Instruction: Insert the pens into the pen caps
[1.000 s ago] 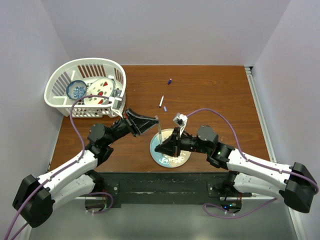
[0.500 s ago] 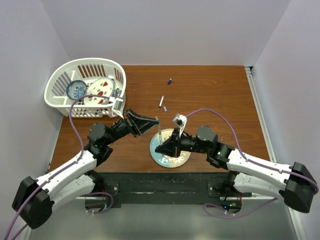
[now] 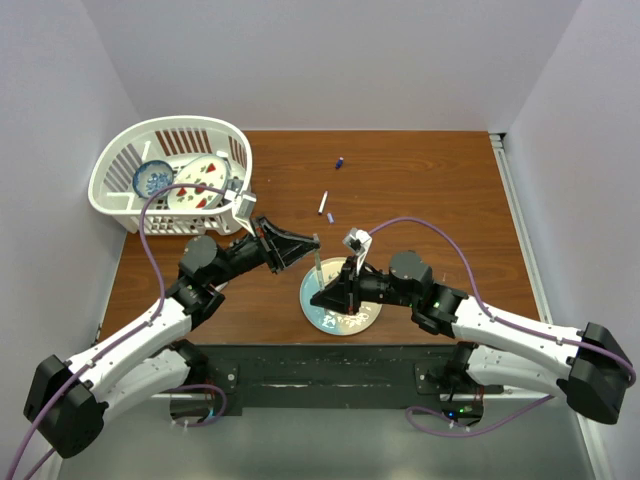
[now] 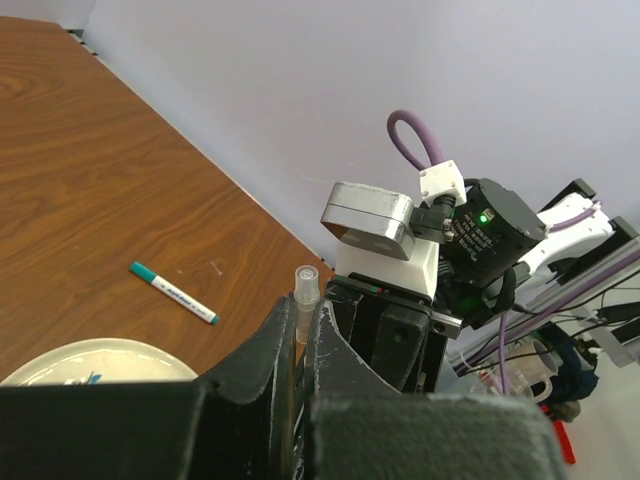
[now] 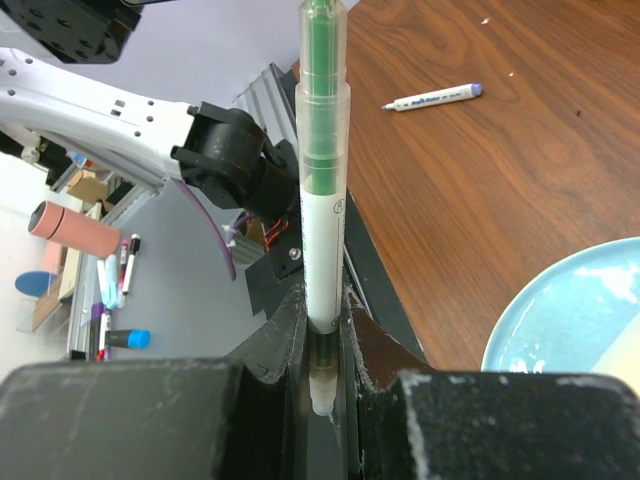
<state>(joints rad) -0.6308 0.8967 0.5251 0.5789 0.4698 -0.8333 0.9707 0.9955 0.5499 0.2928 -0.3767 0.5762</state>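
- 2 black grippers are seen tip to tip over the near middle of a brown wooden table (image 3: 430,190). The left gripper (image 3: 312,243) and the right gripper (image 3: 322,294) are just beside each other, above the far rim of a round pale-blue plate (image 3: 350,325).
- The left gripper is pressed tight on the clear, rimmed end of the right gripper's pen, which is held upright between the fingers.
- The right gripper is clamped on a white-bodied pen (image 5: 322,200) with a green core under a clear sleeve. Its lower end is pinched between the jaws (the upper end runs out of the right wrist view).
- 1 white pen with a purple end (image 3: 323,203) is laid on the table beyond the grippers. A tiny purple cap (image 3: 330,217) is just beside it, and a tiny blue cap (image 3: 341,163) is well apart, farther back.
- 1 white pen with teal-green ends (image 4: 173,292) is seen lying flat on the wood near the plate.
- 1 white slatted plastic basket (image 3: 112,205) is set at the far left corner, and patterned dishes (image 3: 200,180) are held in it.
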